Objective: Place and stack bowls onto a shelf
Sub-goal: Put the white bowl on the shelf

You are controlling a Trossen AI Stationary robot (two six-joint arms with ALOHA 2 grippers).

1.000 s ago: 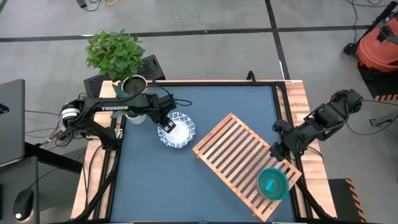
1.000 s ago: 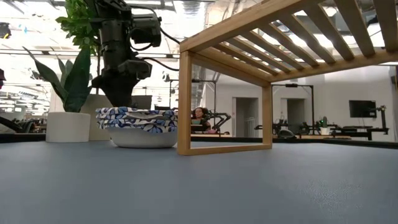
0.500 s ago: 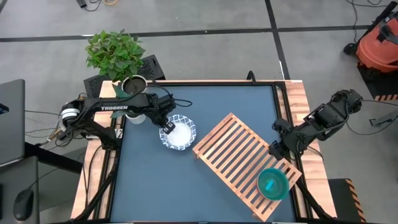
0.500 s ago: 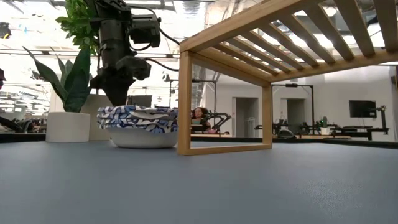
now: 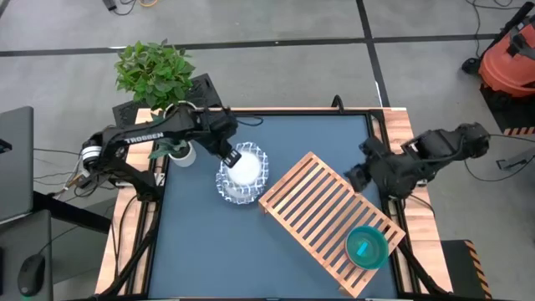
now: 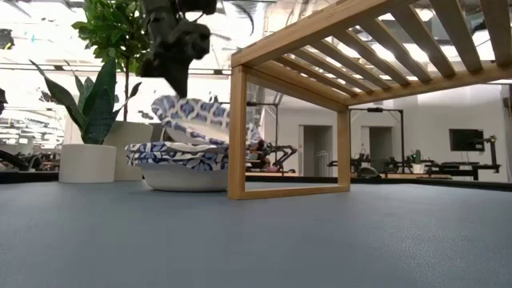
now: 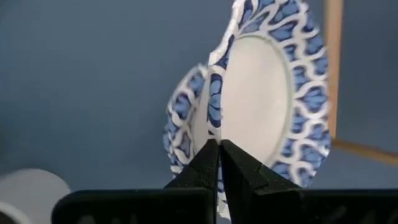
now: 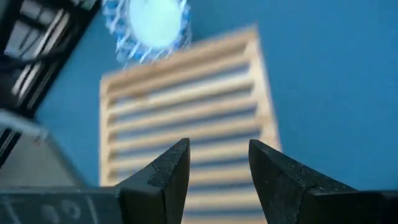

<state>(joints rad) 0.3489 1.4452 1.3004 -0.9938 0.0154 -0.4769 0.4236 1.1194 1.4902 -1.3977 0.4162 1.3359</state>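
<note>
Bowls first: two white ones with blue patterned rims sit near the middle-left of the dark blue table, just off the shelf's corner. One patterned bowl rests flat on the tabletop. The other patterned bowl is lifted and tilted up on edge right above it, its low side hanging close over the resting one. From above they overlap so much they read as one ruffled blob.

Left gripper is pinched tight on the rim of that tilted bowl. In the left wrist view the two dark fingers are pressed together on the blue-patterned edge, with the bowl's white inside facing out past them. In the low view the arm comes down from the top of the picture onto the raised rim.

Wooden slatted shelf lies diagonally across the right half of the table, and a teal bowl sits on its near-right end.

Right gripper hovers near the shelf's far-right edge, fingers spread apart with nothing between them. Its wrist view looks across the slats toward the patterned bowls.

A leafy plant in a pale pot stands at the table's back-left corner.
</note>
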